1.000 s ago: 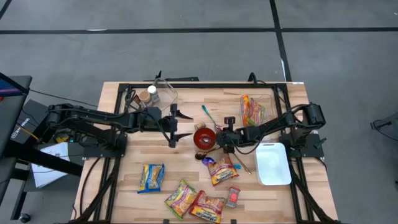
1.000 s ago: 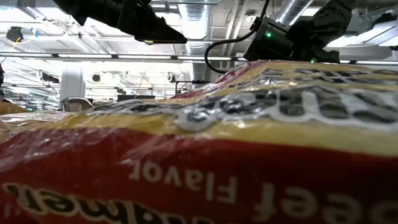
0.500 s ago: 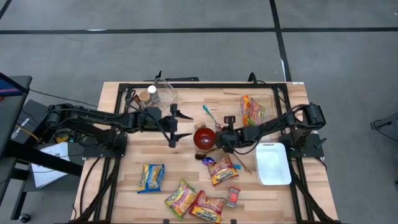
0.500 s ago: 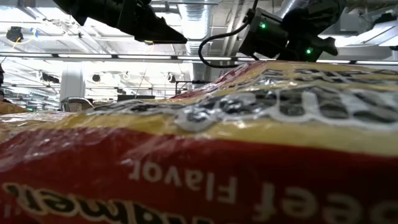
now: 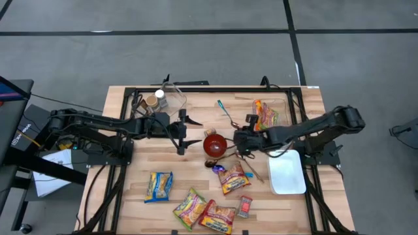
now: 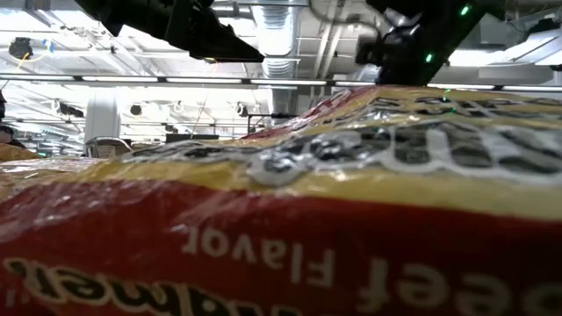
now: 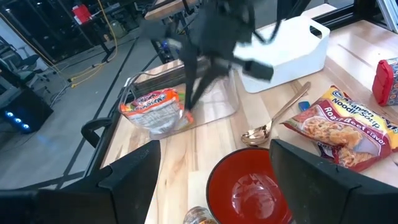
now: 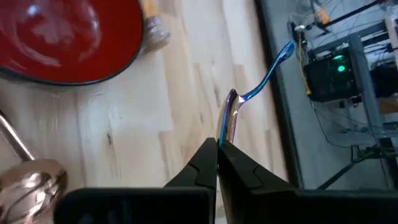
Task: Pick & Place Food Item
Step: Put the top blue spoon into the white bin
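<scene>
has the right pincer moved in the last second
Yes. The right pincer, shut on the blue-handled spoon, has lifted up beside the red bowl.

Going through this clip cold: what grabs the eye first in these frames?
The red bowl at the table's centre, between the two arms, draws the eye first. Just right of it, the right gripper is shut on an iridescent blue spoon, lifted above the wood. The lower part of the low view is blocked by a noodle packet lying against the lens.
</scene>
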Action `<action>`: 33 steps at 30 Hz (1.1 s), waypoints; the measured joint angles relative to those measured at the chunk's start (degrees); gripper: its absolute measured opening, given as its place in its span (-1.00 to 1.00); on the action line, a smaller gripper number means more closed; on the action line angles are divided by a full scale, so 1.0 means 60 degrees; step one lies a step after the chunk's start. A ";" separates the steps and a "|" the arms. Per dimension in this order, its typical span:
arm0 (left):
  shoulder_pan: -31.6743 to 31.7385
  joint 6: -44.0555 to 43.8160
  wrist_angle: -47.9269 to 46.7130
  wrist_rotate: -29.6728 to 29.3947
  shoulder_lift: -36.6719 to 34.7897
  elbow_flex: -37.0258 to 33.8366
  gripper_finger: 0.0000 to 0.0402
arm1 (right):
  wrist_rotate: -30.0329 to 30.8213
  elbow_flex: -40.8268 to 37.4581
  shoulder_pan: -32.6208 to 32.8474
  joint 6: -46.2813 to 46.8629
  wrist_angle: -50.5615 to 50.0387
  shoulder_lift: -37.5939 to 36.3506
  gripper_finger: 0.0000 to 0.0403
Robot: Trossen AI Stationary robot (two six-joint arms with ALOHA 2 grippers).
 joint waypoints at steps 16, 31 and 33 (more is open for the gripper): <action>-0.0002 0.0001 0.0000 0.0000 0.0000 0.0000 0.48 | 0.0013 0.0000 0.1702 0.2928 -0.2660 -0.2685 -1.00; 0.0001 -0.0002 0.0004 0.0000 0.0000 0.0000 0.48 | -0.0003 0.0000 0.5214 0.6839 -0.4000 -0.3459 -1.00; -0.0002 -0.0044 0.0004 0.0000 0.0000 0.0000 0.48 | 0.0000 0.0000 0.5754 0.7364 -0.4000 -0.3459 -1.00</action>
